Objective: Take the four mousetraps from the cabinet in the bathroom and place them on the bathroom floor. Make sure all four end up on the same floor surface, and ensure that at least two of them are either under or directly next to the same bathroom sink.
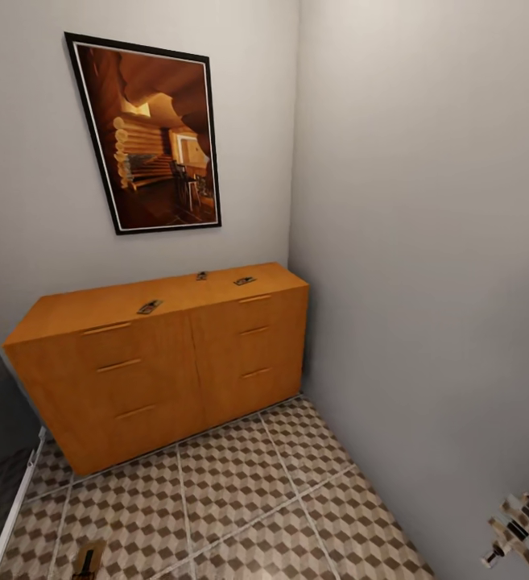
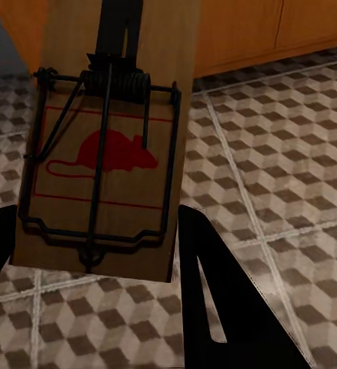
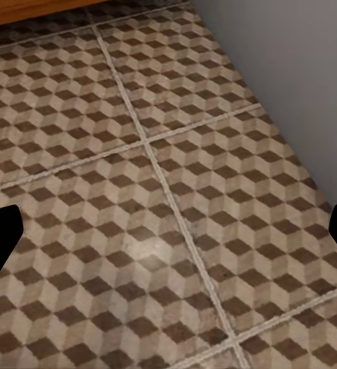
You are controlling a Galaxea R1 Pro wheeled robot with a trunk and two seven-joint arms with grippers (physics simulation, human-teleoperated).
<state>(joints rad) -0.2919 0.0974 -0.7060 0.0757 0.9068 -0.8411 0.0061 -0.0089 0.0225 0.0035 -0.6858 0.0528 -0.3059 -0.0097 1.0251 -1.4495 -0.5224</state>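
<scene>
The orange-brown cabinet (image 1: 159, 362) stands against the back wall with its drawers closed. Three mousetraps lie on its top: one near the front (image 1: 150, 306), one at the back (image 1: 202, 275) and one to the right (image 1: 245, 280). My left gripper (image 2: 99, 223) is shut on another mousetrap (image 2: 107, 154), its black fingers (image 2: 230, 307) pressing the board's two long edges, above the cube-patterned bathroom floor (image 1: 240, 483). This held mousetrap (image 1: 88, 558) appears low at the left in the head view. My right gripper (image 3: 176, 215) hangs open over bare tiles. The sink is out of view.
A framed picture (image 1: 155, 133) hangs above the cabinet. A grey wall (image 1: 425, 282) closes the right side, and my right arm (image 1: 522, 524) is close to it. A dark panel with a white edge (image 1: 6, 483) borders the floor on the left.
</scene>
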